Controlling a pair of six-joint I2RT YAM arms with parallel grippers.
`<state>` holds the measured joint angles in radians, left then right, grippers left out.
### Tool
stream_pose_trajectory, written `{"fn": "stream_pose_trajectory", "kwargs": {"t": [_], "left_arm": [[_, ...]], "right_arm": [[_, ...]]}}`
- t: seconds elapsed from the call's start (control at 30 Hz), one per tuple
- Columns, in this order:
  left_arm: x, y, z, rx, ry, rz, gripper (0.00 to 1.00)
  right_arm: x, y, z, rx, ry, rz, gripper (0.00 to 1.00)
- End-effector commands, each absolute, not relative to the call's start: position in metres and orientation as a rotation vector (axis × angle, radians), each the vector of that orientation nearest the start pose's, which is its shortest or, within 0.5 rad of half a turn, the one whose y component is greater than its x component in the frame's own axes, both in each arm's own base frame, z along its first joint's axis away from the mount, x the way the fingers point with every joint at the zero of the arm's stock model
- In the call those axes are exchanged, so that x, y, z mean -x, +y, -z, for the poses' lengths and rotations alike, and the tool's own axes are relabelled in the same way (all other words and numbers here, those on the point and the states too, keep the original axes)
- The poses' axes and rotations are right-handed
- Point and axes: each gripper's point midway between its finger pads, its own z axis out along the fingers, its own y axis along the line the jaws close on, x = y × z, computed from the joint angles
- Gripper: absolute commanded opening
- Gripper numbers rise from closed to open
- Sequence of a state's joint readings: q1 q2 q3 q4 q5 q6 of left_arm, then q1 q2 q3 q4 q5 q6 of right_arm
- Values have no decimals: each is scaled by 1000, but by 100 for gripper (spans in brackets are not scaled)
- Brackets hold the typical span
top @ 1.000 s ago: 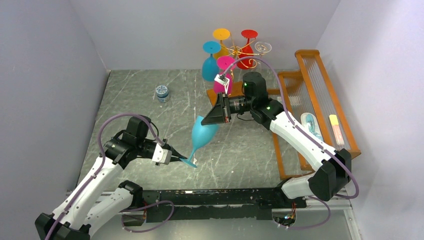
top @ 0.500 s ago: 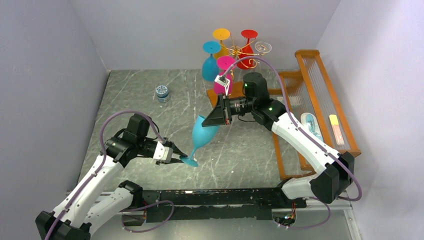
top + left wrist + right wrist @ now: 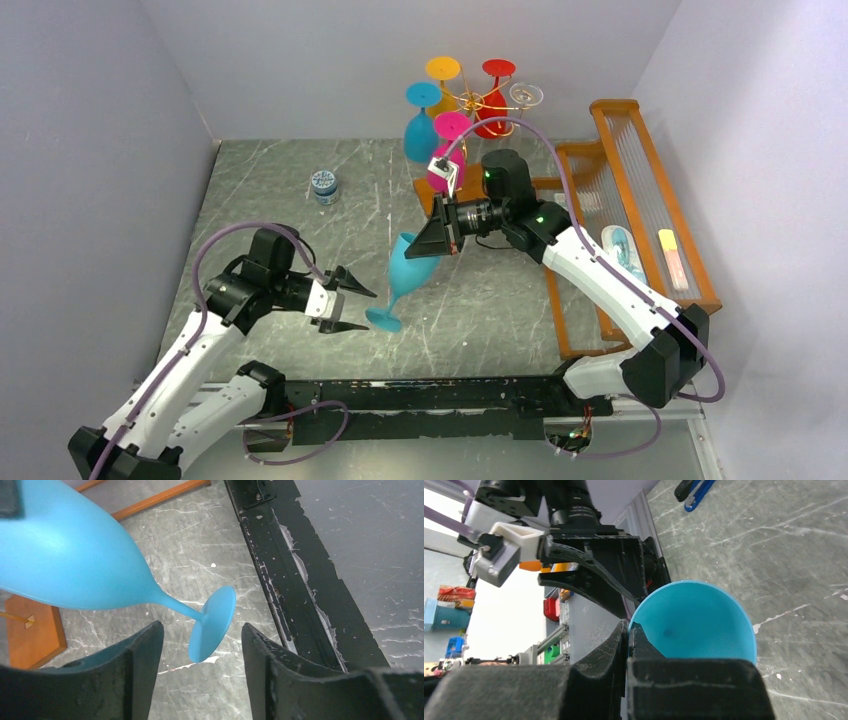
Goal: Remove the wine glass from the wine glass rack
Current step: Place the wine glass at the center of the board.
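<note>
The blue wine glass (image 3: 405, 268) is off the gold wire rack (image 3: 470, 100) and sits tilted over the middle of the bench (image 3: 270, 220), well in front of the rack. Its long axis slants: the open mouth points up and toward the right arm, and the foot (image 3: 383, 320) points down toward the near-left.

The right end effector (image 3: 412, 248) is pinched on the rim of the bowl. The right wrist view looks straight into the mouth and shows one finger (image 3: 599, 672) outside the wall and the other inside, which the overhead view hides.

The left end effector (image 3: 360, 308) is spread open just beside the foot. The left wrist view shows the clearance. There the round foot, turned nearly edge-on, hangs in the gap between the two dark fingers (image 3: 145, 650) and touches neither.

The foot does not rest on the bench.
</note>
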<state>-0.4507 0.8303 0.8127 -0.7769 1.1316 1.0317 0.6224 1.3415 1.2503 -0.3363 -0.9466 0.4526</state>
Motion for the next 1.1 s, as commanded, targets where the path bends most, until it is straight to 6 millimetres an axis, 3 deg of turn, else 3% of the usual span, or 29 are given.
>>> {"fn": "stream_pose_trajectory", "kwargs": {"t": [0.0,0.23,0.47,0.63,0.8,0.93,1.07], "left_arm": [[-126,-219,-242,-1632,1024,868,69],[-150,-220,-270,-1446,1065,769,96],[-182,-204,-300,-1060,1172,660,97],[-214,-176,-316,-700,1325,596,97],[-253,-137,-299,-290,1597,487,97],[-262,-135,-283,-260,1729,449,97],[-265,-126,-280,-202,1777,406,97]], "right_arm": [[-191,318,-305,846,2021,-1511,0],[-210,308,-293,775,2031,-1287,0],[-231,288,-283,672,2020,-1044,0],[-244,272,-281,618,2002,-910,0],[-249,262,-274,599,2015,-826,0],[-256,254,-268,560,2023,-760,0],[-262,245,-264,523,2026,-685,0]]}}
